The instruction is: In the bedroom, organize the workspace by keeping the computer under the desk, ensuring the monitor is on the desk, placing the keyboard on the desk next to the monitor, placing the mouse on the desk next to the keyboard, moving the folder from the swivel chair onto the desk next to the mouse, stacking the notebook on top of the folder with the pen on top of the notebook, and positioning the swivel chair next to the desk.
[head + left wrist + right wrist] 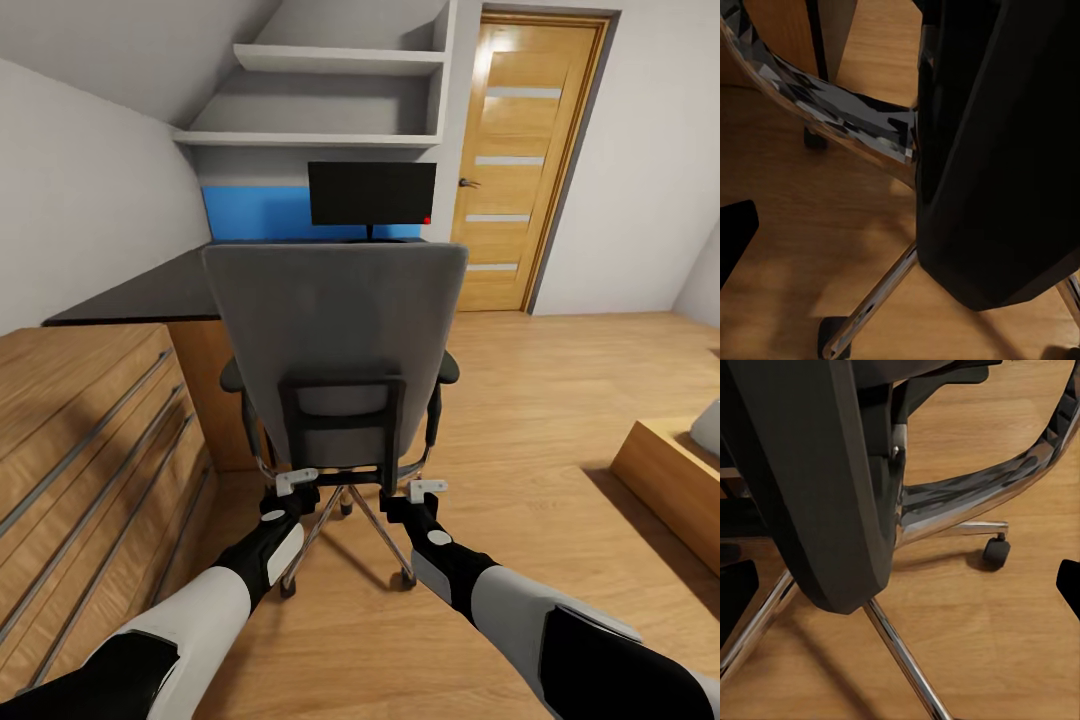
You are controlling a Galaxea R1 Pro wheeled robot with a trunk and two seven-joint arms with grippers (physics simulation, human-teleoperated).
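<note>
Standing with its back near the robot and the desk [150, 290] beyond, swivel chair [335, 320] rolls easily but heavy; left gripper [296, 482] and right gripper [427, 489] at lower back frame, grip state unclear.

Swivel chair [997, 165], close: black back frame, curved chrome bar beside it, chrome base leg ending in a black caster [832, 334]. Wooden floor [787, 217] beneath. Second caster further off.

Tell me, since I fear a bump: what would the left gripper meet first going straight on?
Most likely the chair: the left gripper sits right at the black bracket low on its back. Whether they already touch is unclear.
</note>
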